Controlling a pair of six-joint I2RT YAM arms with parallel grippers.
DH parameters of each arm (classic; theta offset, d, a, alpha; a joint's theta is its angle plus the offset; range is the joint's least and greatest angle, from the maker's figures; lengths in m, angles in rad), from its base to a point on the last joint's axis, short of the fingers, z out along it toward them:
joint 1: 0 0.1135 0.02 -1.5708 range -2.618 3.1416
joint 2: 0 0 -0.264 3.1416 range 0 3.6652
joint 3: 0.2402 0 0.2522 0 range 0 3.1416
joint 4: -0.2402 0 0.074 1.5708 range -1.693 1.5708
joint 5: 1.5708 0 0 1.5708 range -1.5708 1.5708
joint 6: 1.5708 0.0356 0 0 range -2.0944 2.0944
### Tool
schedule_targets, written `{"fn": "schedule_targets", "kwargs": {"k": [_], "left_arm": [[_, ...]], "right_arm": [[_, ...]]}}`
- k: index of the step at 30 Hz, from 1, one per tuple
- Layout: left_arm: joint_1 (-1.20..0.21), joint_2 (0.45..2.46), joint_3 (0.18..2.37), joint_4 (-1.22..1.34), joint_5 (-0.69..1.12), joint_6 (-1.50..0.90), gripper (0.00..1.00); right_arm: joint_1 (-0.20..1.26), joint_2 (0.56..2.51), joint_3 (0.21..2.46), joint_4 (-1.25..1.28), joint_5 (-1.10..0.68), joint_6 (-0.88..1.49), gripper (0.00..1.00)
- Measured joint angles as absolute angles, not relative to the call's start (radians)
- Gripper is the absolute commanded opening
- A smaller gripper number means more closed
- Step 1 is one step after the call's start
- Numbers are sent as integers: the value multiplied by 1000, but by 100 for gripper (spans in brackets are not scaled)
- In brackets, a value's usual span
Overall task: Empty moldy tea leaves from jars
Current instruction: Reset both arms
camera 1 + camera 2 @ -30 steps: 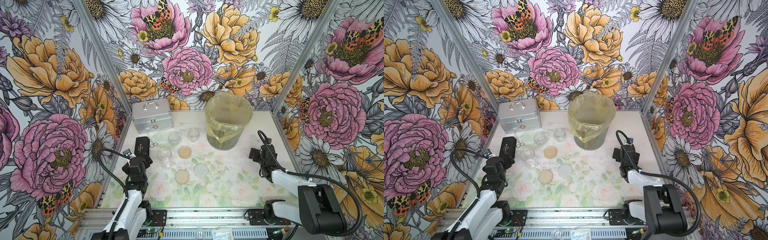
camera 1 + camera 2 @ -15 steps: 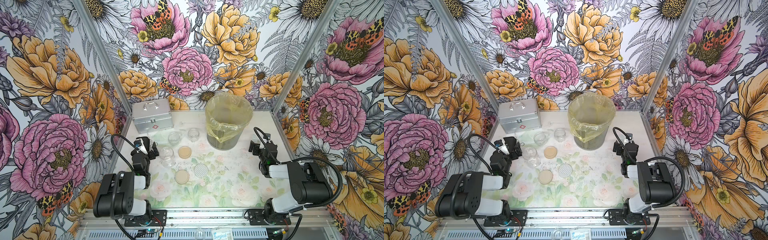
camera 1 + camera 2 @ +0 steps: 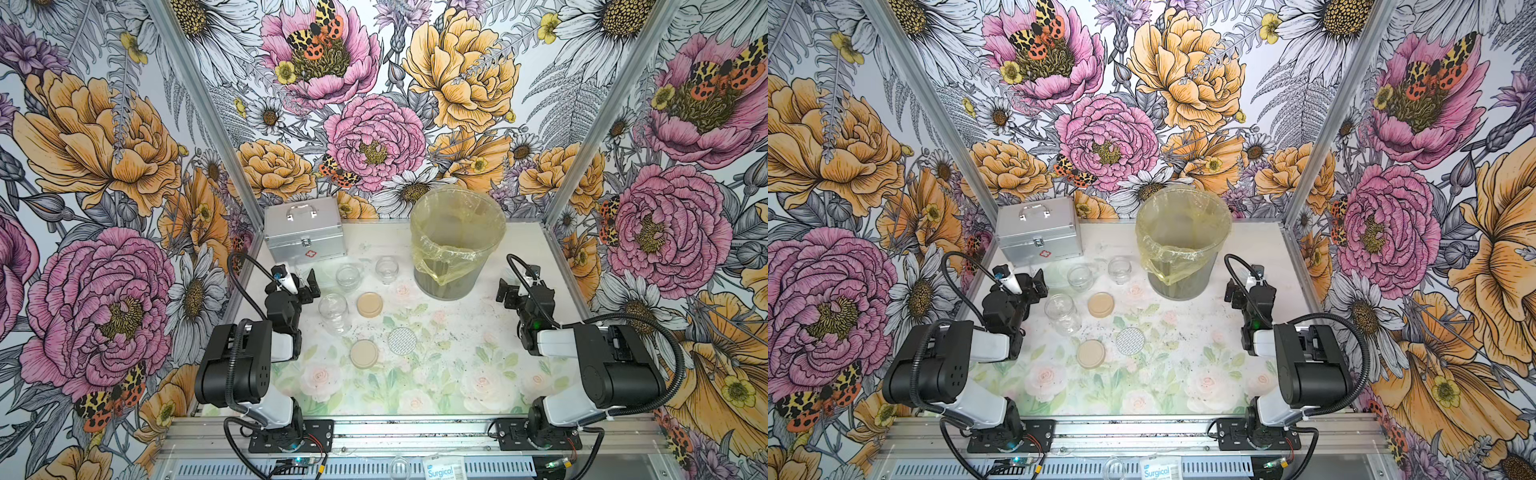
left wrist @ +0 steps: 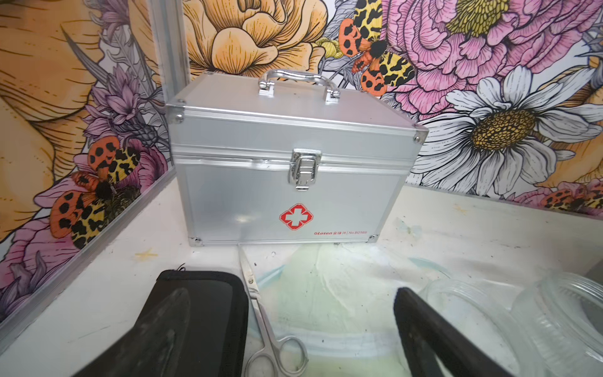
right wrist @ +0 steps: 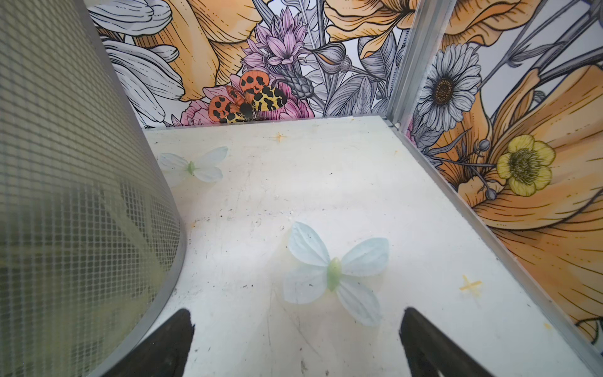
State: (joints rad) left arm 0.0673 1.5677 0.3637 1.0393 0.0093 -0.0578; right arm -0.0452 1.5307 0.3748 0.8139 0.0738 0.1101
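Three clear glass jars stand lidless and look empty in both top views: one jar (image 3: pixel 333 309) next to my left gripper (image 3: pixel 301 282), two jars (image 3: pixel 347 277) (image 3: pixel 387 269) behind it. Two tan lids (image 3: pixel 369 304) (image 3: pixel 364 353) and a silver dotted lid (image 3: pixel 402 340) lie flat on the table. Dark tea leaves (image 3: pixel 444 284) show low inside the bin (image 3: pixel 457 208); dark crumbs dot the table. My left gripper (image 4: pixel 288 300) is open over the table, with jars (image 4: pixel 473 313) beside it. My right gripper (image 3: pixel 521 286) (image 5: pixel 293 318) is open, beside the bin wall (image 5: pixel 81 196).
A silver metal case (image 3: pixel 305 228) (image 4: pixel 290 169) stands at the back left. Small scissors (image 4: pixel 261 320) and a black pouch (image 4: pixel 208 310) lie just ahead of my left gripper. Enclosure walls close in on three sides.
Both arms have folded back, their elbows swinging up near the front rail. The grippers stay open and have moved toward the back, the left one farther. Jars and lids have not moved.
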Motion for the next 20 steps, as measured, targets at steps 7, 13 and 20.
{"fn": "schedule_targets", "kwargs": {"k": [7, 13, 20], "left_arm": [[48, 1565, 373, 961, 13, -28, 99], [48, 1565, 373, 944, 13, -25, 99], [48, 1565, 373, 942, 13, -25, 99]], "right_arm": [[-44, 1531, 375, 814, 73, 110, 100], [-39, 1531, 376, 813, 79, 109, 100], [-29, 1531, 377, 813, 82, 102, 100]]}}
